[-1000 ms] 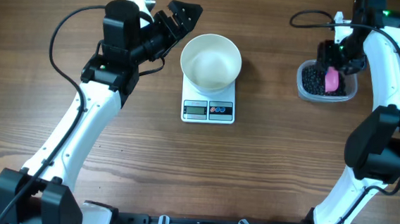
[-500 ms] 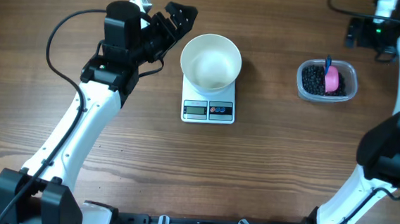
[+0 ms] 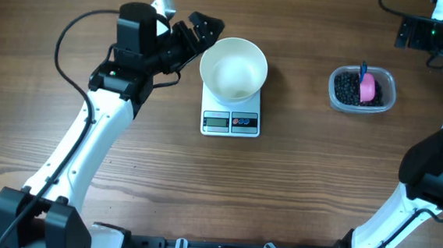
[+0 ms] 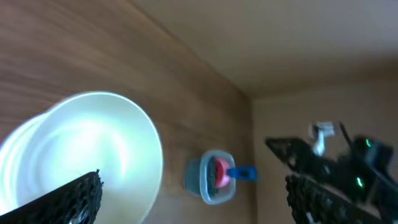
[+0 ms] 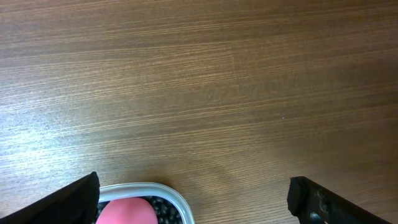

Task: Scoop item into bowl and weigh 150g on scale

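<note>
While both claws are held wide open, the beans point(image 3: 347, 87) are seen lying as a dark heap in a clear tub point(image 3: 361, 110) at the right of the table point(image 3: 295, 192), well apart from the scale point(image 3: 231, 122). A pink scoop point(image 3: 369, 88) with a blue handle point(image 3: 362, 70) is left resting in the tub on top of the beans. The bowl point(image 3: 234, 68) is set on the scale, covering its platform, so that only the front strip with the display and buttons is left showing. No beans are seen in the bowl, whose inside is shown white and bare.

The left gripper point(image 3: 199, 27) is held just beside the bowl's upper left rim, with its fingers spread to their full width and nothing gripped between them. From the left wrist, the bowl is seen close to one finger point(image 4: 78, 198), but whether it is touched cannot be told. The tub and scoop are seen farther off between the two fingers.

The right gripper point(image 5: 193, 180) is raised near the table's far right corner, beyond the tub. Its fingers point(image 5: 320, 200) are parted widely and nothing is held. Bare wood is shown between them, with the tub's rim and the scoop caught at the bottom edge of that view.
</note>
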`<state>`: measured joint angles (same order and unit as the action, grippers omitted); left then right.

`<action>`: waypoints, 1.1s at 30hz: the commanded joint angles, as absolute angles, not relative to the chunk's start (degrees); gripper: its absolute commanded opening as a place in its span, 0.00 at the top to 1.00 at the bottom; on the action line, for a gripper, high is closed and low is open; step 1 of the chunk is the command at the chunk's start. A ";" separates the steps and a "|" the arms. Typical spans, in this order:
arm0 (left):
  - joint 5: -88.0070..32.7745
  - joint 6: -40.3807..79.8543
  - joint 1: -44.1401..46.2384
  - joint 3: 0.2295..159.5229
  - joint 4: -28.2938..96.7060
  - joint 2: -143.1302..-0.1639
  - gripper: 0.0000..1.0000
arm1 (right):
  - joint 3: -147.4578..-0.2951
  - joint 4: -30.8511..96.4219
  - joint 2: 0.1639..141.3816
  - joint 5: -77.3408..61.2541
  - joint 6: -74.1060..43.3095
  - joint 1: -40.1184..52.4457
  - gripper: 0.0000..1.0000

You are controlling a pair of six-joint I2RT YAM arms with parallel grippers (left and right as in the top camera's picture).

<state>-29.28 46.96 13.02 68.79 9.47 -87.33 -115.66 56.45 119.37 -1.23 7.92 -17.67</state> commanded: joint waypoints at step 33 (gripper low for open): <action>-10.33 -3.49 43.68 81.95 62.98 -92.07 0.00 | -116.40 56.14 120.46 -0.93 7.44 -17.43 0.00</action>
<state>-9.82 8.73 46.09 82.43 62.43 -88.77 -115.66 56.25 119.42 -1.23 7.77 -17.67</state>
